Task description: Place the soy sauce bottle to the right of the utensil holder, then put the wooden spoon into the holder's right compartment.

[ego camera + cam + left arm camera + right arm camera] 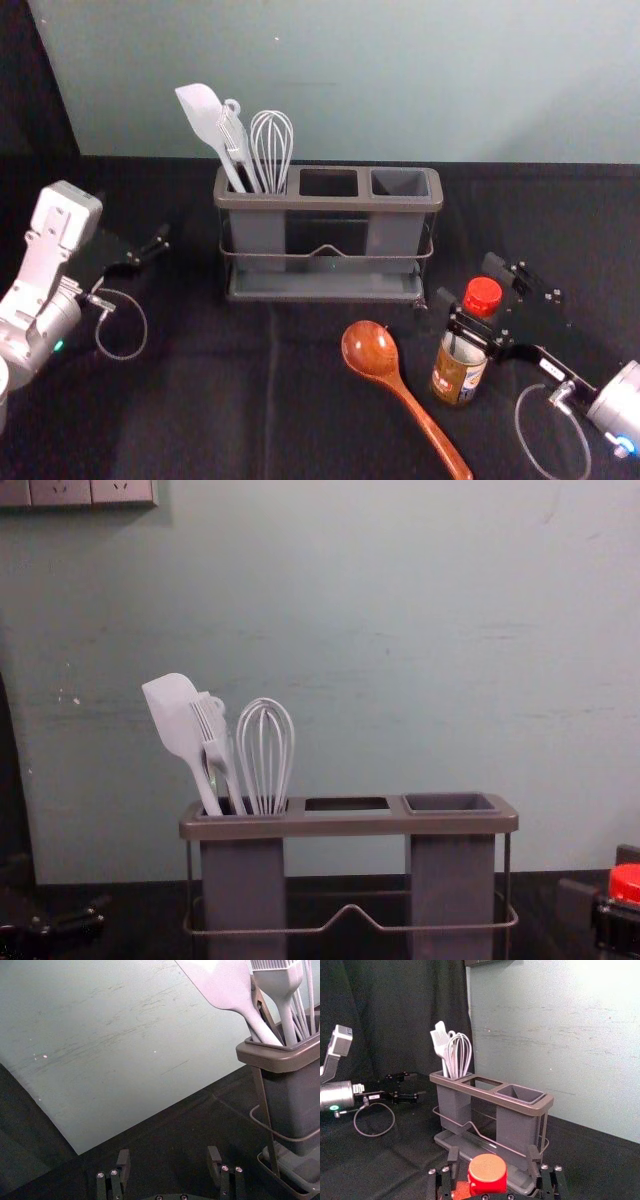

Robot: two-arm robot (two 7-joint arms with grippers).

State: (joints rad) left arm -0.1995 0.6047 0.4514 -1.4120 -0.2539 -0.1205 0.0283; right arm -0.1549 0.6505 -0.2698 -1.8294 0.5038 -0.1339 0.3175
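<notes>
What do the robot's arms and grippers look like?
Left arm: white and silver, green light. Right arm: silver, blue light. The left gripper and right gripper are black with silvery screws; a grey cable loops near each.

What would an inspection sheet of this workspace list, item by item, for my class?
Surface: creased black cloth.
Job's things: grey three-opening rectangular utensil holder, upright; red-capped brown cylindrical soy sauce bottle, upright, nearer the robot than the holder's right end; glossy red-brown wooden spoon, lying left of the bottle.
Clutter: pale flat spatula, bristled brush and looped whisk, in the holder's left compartment.
Grippers: black left gripper, open, left of the holder; black right gripper, open around the bottle.
Cables: thin grey loop at each wrist.
Surroundings: pale grey-green wall, black curtain.
</notes>
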